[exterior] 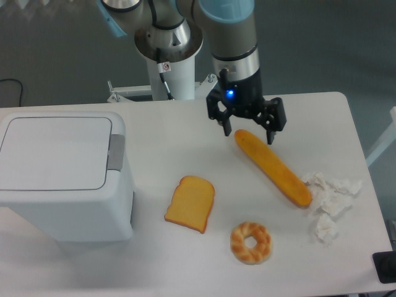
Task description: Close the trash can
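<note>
My gripper [249,135]: jaws apart, holding nothing, hanging over the far end of the baguette [273,167].
Trash can [62,176]: well off at my 8 o'clock, lid lying flat, grey latch tab [116,151] on its right edge.
Progress: I judge the closing done; nothing obvious remains.

I see a white table [185,148] carrying the trash can [62,179] at left, a bread slice [190,203], baguette [272,167], ring pastry [250,242], crumpled tissues [329,201] at right.
</note>
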`<state>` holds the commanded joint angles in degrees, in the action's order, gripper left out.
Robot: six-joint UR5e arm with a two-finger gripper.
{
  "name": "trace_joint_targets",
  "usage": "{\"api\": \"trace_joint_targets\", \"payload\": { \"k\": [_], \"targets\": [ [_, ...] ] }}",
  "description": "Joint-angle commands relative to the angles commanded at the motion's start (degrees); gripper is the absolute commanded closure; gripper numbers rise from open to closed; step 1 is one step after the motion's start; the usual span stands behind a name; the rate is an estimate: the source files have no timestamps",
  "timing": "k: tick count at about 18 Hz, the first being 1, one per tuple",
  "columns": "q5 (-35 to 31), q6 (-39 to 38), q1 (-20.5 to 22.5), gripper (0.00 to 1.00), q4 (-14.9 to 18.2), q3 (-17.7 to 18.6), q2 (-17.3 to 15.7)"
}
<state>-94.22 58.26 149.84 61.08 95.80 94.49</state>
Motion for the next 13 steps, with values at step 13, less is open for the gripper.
{"api": "trace_joint_targets", "payload": {
  "k": [13],
  "targets": [
    [0.70,21.44,20.48,0.00,2.73,2.29,-3.08]
  ]
}}
